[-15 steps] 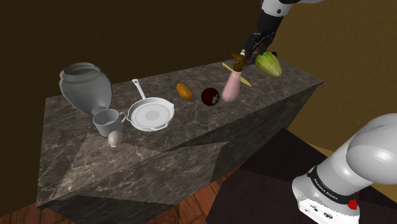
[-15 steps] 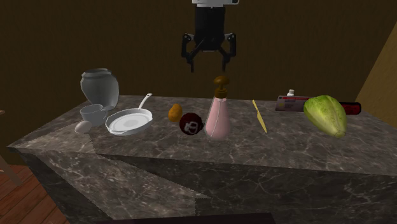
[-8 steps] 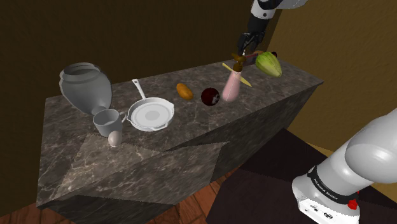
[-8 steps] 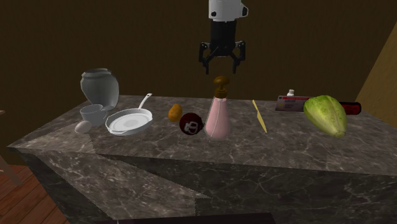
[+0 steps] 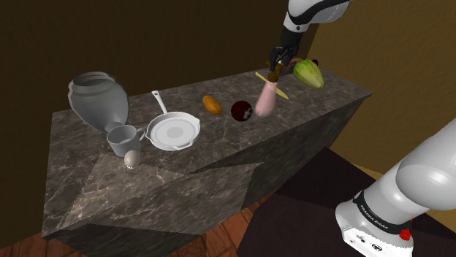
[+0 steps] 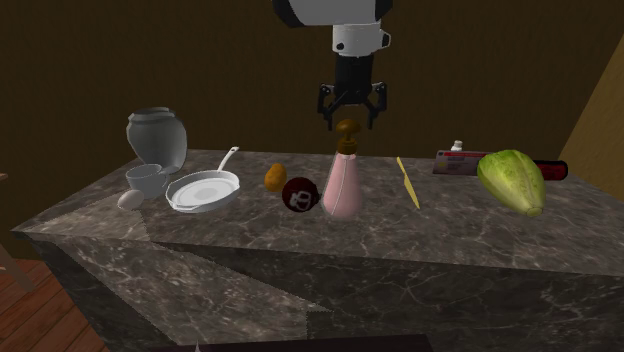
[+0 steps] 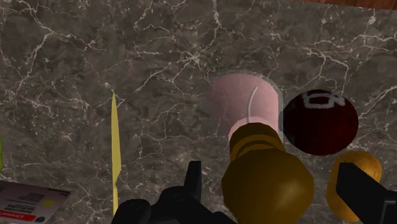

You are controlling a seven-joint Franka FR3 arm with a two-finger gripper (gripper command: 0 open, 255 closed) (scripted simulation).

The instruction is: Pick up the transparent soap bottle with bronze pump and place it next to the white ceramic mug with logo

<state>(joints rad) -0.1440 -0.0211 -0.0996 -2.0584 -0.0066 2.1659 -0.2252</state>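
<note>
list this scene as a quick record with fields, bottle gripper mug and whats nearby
bottle: soap bottle, pinkish body, bronze pump, upright on the marble counter
gripper: gripper at the pump, fingers open on either side of it, not clasping
mug: mug, pale, beside the grey jar and pan, far from the bottle
beside bottle: dark red ball, yellow stick
task state: bottle not yet lifted

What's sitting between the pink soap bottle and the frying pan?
Two things, seen in the second exterior view: a dark red ball beside the soap bottle, then an orange-brown lump nearer the frying pan.
</note>
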